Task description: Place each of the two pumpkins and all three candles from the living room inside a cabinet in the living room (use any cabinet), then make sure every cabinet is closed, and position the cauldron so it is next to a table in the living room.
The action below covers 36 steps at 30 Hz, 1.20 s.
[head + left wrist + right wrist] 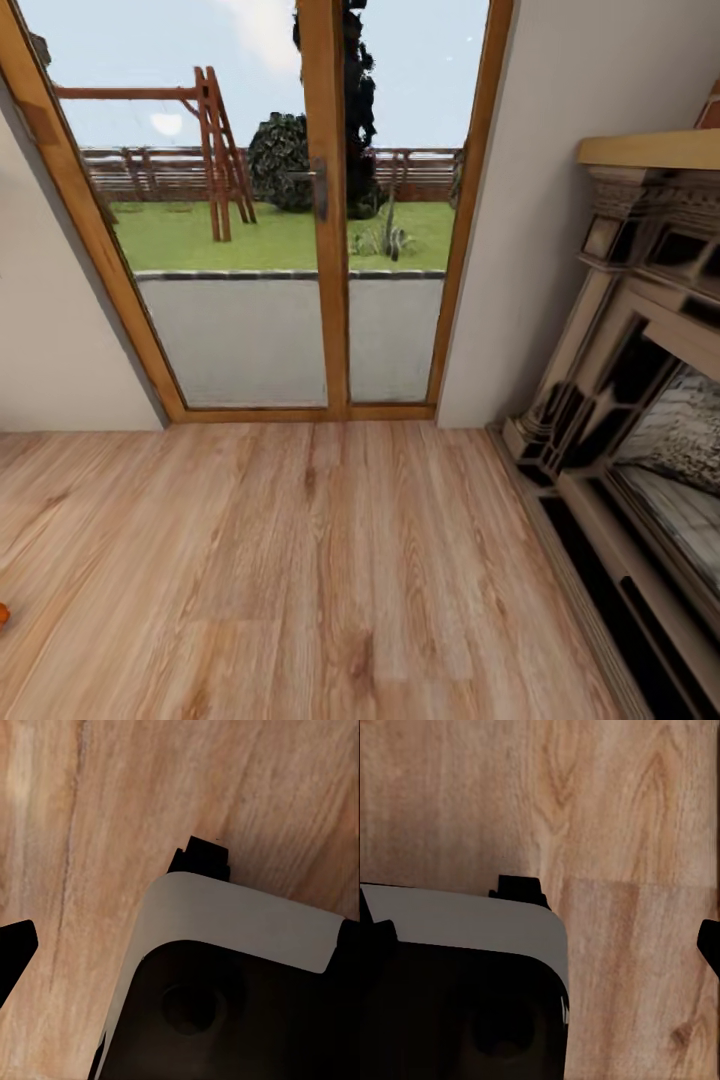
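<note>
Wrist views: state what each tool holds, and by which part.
Cannot be told: each wrist view shows wooden floor and the robot's base, with no object seen in a grasp.

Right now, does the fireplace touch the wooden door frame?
Apart. In the head view a strip of pale wall stands between the fireplace and the door frame.

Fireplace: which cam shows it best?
Head view. The fireplace stands along the right wall beside the glass doors, with mantel and dark opening visible. Both wrist views look down at the wood floor and the robot's own white-and-black body, with nothing of the fireplace in them.
</note>
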{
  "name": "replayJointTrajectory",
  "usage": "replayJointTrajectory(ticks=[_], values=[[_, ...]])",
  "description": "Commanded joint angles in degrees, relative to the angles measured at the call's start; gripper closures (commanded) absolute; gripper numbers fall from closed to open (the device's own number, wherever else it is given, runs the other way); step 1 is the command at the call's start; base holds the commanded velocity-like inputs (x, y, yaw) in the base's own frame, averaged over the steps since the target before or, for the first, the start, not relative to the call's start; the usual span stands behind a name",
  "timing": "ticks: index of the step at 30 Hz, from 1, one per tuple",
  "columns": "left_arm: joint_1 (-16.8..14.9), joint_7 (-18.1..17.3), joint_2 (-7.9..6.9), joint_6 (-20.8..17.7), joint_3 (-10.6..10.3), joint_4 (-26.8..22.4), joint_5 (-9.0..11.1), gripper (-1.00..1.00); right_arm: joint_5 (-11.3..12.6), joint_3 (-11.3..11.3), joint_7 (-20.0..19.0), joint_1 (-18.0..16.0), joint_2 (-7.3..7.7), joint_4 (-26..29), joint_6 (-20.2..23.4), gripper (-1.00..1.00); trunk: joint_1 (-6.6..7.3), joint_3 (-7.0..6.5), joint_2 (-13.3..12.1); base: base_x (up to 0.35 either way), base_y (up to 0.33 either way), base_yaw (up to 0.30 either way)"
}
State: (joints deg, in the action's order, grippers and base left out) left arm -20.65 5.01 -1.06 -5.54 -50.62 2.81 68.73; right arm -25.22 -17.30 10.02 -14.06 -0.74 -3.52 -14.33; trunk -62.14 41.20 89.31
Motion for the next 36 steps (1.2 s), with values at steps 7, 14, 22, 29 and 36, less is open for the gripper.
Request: replayJointTrajectory(ticks=[7,14,22,29,36], values=[[0.0,0.0,0.00,0.0,0.0,0.0,0.0,-1.00,0.0,0.0,0.0,0.0,0.00,0.0,0.0,-1.00,0.00,0.00,0.0,0.319,-0.077,0.164],[0.0,0.0,0.00,0.0,0.0,0.0,0.0,-1.00,-0.1,0.0,0.0,0.0,-0.01,0.0,0.0,-1.00,0.00,0.00,0.0,0.051,-0.015,0.280],[0.0,0.0,0.00,0.0,0.1,0.0,0.0,-1.00,-0.1,0.0,0.0,0.0,-0.04,0.0,0.0,-1.00,0.00,0.00,0.0,0.002,0.000,0.284],[0.0,0.0,0.00,0.0,0.1,0.0,0.0,-1.00,-0.1,0.0,0.0,0.0,-0.05,0.0,0.0,-1.00,0.00,0.00,0.0,0.000,0.000,0.284],[0.0,0.0,0.00,0.0,0.0,0.0,0.0,-1.00,-0.1,0.0,0.0,0.0,-0.03,0.0,0.0,-1.00,0.00,0.00,0.0,0.000,0.000,0.284]])
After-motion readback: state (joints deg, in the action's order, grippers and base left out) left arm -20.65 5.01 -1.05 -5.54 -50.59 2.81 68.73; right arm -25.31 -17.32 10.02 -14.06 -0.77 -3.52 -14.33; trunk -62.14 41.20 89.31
